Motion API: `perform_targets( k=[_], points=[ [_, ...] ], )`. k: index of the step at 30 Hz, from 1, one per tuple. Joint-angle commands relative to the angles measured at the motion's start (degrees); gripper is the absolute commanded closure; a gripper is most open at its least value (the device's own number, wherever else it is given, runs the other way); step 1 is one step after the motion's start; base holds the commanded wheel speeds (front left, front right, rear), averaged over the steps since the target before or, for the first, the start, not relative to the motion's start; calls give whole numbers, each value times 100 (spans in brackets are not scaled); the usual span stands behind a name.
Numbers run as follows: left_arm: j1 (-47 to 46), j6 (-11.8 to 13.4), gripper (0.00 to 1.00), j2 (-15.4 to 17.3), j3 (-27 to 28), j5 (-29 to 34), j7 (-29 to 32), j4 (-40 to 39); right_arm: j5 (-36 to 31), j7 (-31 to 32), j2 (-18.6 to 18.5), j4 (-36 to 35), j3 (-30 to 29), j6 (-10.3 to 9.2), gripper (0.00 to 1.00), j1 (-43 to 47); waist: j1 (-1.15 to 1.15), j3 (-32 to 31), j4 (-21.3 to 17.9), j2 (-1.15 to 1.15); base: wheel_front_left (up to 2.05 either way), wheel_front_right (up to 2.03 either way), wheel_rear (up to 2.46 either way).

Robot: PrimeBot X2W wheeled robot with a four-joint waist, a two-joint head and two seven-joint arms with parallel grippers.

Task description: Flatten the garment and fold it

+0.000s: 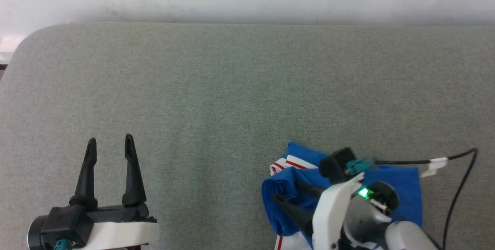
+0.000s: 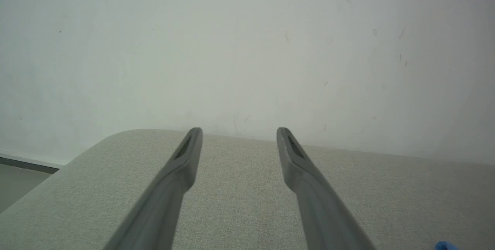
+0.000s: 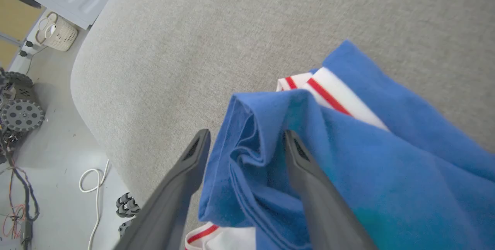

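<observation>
**Right tool sitting open over a bunched blue fold**

The garment (image 1: 402,188) is lying in a rumpled heap on the grey desk (image 1: 247,87), near its front edge on the robot's right side. Blue cloth is covering most of the heap, and red-and-white stripe trim is peeking out at the far left corner and at the near edge. The right tool (image 1: 286,190) is hovering low over the heap's left side. In the right wrist view, the right tool (image 3: 247,134) is spreading its fingers wide, and a raised fold of the garment (image 3: 386,172) is sitting loosely between them, not pinched. The left tool (image 1: 110,138) is resting well apart from the garment at the desk's front left, its fingers standing wide open and gripping nothing. In the left wrist view it (image 2: 239,131) is pointing toward the pale wall (image 2: 247,49).
</observation>
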Motion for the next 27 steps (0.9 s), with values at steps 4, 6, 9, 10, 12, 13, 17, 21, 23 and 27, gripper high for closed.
perform_targets(
  k=[4, 6, 9, 10, 12, 13, 17, 21, 23, 27],
  points=[
    [-81, -64, 0, -42, 42, 17, -27, 31, 65, 1, -141, -612, -588, -4, 0, 54, 0, -46, -160, 0, 0, 0, 0],
    [-68, -68, 0, -47, 64, 28, -27, 4, -60, 17, -302, -993, -1057, -4, 0, 241, 0, -34, -217, 0, 0, 0, 0],
    [-57, -78, 0, -54, 90, 49, -27, -56, -297, -23, -383, -1527, -1914, -4, 0, 701, 0, 39, -295, 0, 0, 0, 0],
    [-58, -86, 0, -55, 98, 54, -27, -72, -368, -43, -368, -1680, -2179, -4, 0, 877, 0, 69, -318, 0, 0, 0, 0],
    [-80, -100, 0, -58, 109, 62, -27, -102, -446, -85, -241, -1894, -2669, -4, 0, 1232, 0, 153, -352, 0, 0, 0, 0],
    [-105, -107, 0, -60, 107, 65, -27, -112, -476, -112, -178, -1942, -2874, -4, 0, 1393, 0, 194, -356, 0, 0, 0, 0],
    [-199, -161, 0, -65, 96, 57, -27, -111, -532, -265, -48, -1802, -3080, -4, 0, 1752, 0, 328, -372, 0, 0, 0, 0],
    [-261, -214, 0, -68, 113, 90, -27, -81, -554, -393, 58, -1349, -2998, -4, 0, 1737, 0, 365, -356, 0, 0, 0, 0],
    [-285, -238, 0, -68, 134, 117, -27, -76, -601, -416, 85, -1071, -2985, -4, 0, 1688, 0, 355, -333, 0, 0, 0, 0],
    [-318, -290, 0, -69, 159, 196, -27, -96, -561, -476, 131, -597, -2916, -4, 0, 1552, 0, 332, -272, 0, 0, 0, 0]
  ],
)
